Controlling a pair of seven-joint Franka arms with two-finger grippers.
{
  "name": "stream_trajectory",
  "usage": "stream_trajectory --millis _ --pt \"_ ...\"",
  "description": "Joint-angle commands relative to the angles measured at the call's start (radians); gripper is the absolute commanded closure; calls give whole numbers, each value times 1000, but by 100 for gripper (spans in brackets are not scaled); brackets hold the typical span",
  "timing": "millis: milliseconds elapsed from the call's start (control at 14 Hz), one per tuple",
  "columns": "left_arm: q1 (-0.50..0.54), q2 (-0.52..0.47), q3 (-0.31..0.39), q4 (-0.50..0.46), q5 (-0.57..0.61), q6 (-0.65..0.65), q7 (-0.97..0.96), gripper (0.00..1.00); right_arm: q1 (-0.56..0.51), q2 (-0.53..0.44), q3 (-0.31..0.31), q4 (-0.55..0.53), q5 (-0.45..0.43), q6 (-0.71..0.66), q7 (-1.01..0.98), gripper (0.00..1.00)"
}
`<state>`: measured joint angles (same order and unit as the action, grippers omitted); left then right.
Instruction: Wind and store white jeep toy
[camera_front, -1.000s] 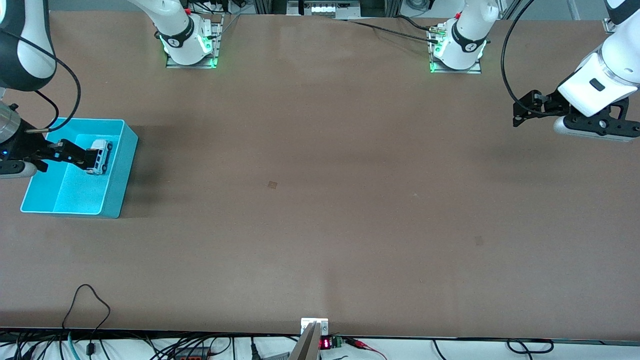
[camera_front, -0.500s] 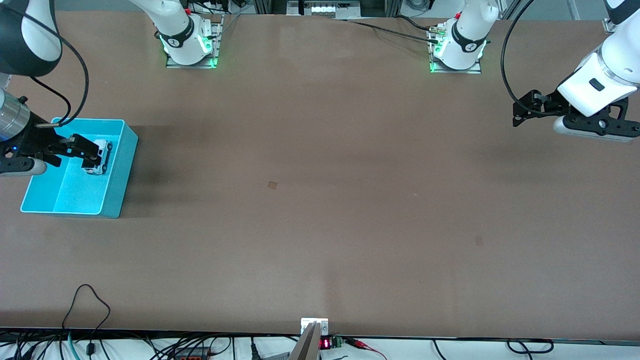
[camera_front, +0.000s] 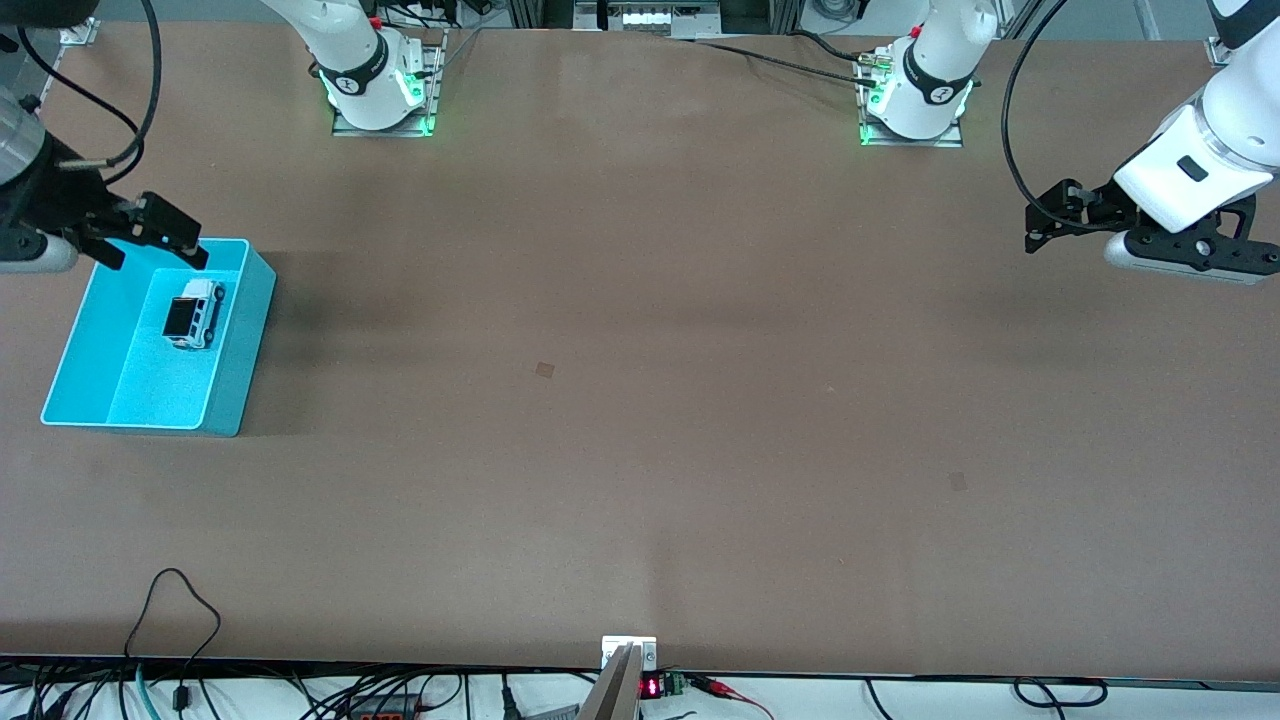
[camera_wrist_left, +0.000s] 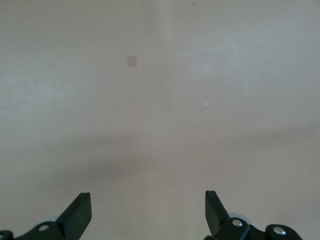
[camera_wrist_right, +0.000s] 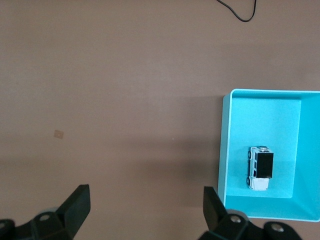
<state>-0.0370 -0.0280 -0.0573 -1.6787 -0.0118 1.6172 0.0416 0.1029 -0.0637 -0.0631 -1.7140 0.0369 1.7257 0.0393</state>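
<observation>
Resting upright inside the turquoise bin, the white jeep toy sits just below the right gripper, jaws wide and empty; the left gripper waits over the counter, jaws wide.

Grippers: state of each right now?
Left gripper: open, empty, waiting over bare table.
Right gripper: open, empty, above the bin holding the jeep.

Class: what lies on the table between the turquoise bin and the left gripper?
Nothing: the front view shows bare table from the turquoise bin to the left gripper.
</observation>
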Motion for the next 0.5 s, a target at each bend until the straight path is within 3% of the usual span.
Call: stream_trajectory --millis 0,143,429 --pt "-4 17 -4 33 21 -22 12 0 -45 -119 54 -114 -5 3 14 0" --pt "-4 17 -4 33 21 -22 14 0 -46 -163 65 -156 -21 3 16 0" --pt "-4 17 -4 33 21 -22 14 0 -46 -165 74 -159 -48 2 50 0"
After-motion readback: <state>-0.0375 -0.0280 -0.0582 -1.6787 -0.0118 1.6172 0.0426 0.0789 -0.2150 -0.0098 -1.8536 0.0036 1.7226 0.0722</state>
